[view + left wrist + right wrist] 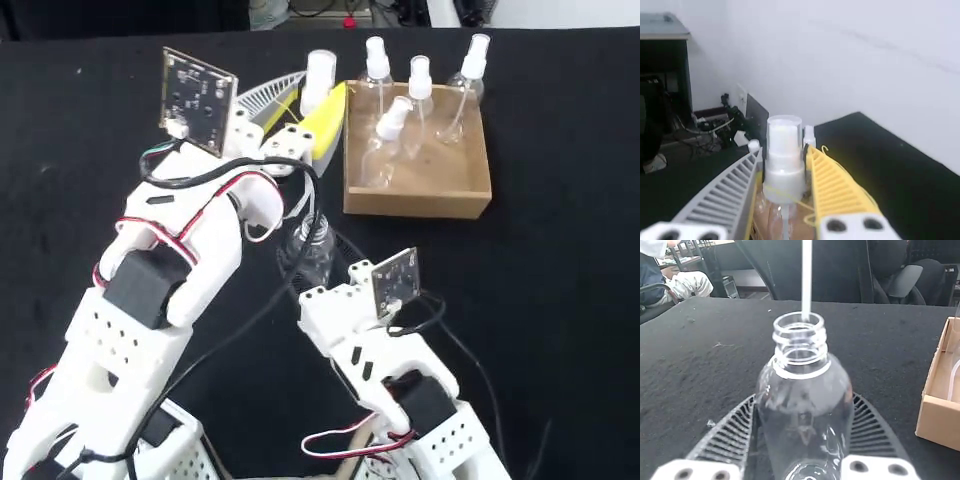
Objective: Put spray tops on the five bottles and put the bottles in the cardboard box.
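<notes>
White plastic spray top (784, 131) held above open clear plastic bottle (799, 340).
The spray top is clamped between the grey and yellow fingers of the left gripper (782, 150). Its thin white tube (806, 275) is inserted into the bottle neck. The bottle is grasped by the right gripper (803, 399), near the brown cardboard box (418, 203) on the black table (560, 300).

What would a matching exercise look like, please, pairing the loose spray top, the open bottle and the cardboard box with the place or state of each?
Things:
1. spray top
2. open bottle
3. cardboard box

Places or states:
A. holds four capped bottles
B. clamped in the right gripper, neck bare
C. gripped by the left gripper, above the bare neck

Pairs: 1-C, 2-B, 3-A.
</notes>
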Available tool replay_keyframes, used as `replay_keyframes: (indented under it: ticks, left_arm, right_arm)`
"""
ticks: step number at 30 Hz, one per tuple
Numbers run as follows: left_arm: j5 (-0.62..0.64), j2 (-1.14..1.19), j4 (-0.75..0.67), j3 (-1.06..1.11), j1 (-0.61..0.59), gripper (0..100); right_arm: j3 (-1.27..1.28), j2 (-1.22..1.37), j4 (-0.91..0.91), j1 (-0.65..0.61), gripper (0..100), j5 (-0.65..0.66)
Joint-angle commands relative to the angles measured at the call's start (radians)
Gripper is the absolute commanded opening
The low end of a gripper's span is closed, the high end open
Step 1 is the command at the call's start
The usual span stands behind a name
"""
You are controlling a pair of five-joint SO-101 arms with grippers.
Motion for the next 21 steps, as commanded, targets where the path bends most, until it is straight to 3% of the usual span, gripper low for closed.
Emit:
replay_keyframes:
  ticks: [1,12,18,21]
  left_arm:
    - [-0.008,-0.028,-0.017,-0.079,0.008,8]
    - [-0.006,-0.107,0.055,-0.059,0.033,8]
    - [-0.006,-0.164,0.043,0.036,0.038,8]
    - [-0.006,-0.164,-0.038,0.094,0.031,8]
  right_arm:
    - [-0.004,-0.087,-0.031,-0.009,14.8,0.012]
    - [-0.004,-0.087,-0.031,-0.009,14.8,0.012]
    - [-0.004,-0.087,-0.031,-0.009,14.8,0.012]
    - [-0.004,-0.087,-0.031,-0.009,14.8,0.012]
